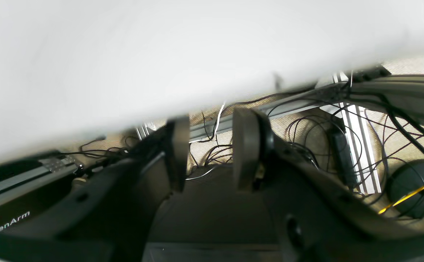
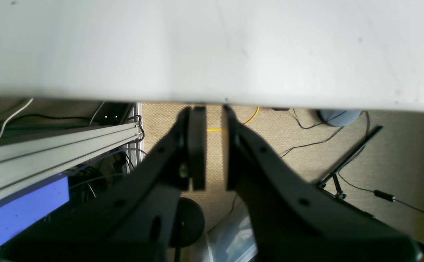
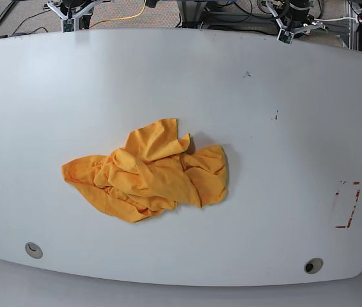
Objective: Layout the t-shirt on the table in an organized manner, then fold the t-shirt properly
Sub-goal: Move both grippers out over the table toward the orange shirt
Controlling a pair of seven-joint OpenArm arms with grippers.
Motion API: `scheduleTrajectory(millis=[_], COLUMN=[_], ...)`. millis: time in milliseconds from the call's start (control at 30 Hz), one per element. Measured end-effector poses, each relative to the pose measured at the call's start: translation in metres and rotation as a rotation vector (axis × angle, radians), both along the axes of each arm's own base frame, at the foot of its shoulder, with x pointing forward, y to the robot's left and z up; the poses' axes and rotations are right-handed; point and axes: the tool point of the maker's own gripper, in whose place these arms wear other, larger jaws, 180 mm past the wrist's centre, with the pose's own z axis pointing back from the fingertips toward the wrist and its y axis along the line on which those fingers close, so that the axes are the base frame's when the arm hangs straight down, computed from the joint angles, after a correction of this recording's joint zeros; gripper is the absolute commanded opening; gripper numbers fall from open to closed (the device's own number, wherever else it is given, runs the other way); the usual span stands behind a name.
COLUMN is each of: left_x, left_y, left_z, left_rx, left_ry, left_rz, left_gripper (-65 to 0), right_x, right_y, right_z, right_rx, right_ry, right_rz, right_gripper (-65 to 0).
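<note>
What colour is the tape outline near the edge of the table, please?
The tape outline is red, standing out on the white table; the base view shows it best.

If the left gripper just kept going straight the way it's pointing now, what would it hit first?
Probably the table edge. In the left wrist view the left gripper, jaws apart and empty, points down at the rim's edge, with cabled floor below it. Depth is unclear; it might pass beside it.

The t-shirt lies crumpled mid-table; the red tape outline, seemingly broken, sits near one edge.
</note>
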Motion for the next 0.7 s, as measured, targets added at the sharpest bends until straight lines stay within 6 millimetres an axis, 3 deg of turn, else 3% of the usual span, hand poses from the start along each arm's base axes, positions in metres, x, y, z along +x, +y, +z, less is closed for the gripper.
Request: scheduleTrajectory(millis=[333, 700], left_x=[-0.019, -0.033], left_y=[-0.003, -0.003], left_z=[-0.001, -0.003], left_rx=[-0.009, -0.010], left_ry=[0.024, 0.053], left_rz=[-0.003, -0.001], left_gripper=[-46.9, -46.9], right_x=[-0.015, -0.054], right_y=[0.001, 0.027], right_z=[-0.002, -0.020], right_rx=[0.004, 0.110], right_ry=[0.027, 0.125], right_rz=[-0.004, 0.006], right_gripper=[-58.5, -58.5])
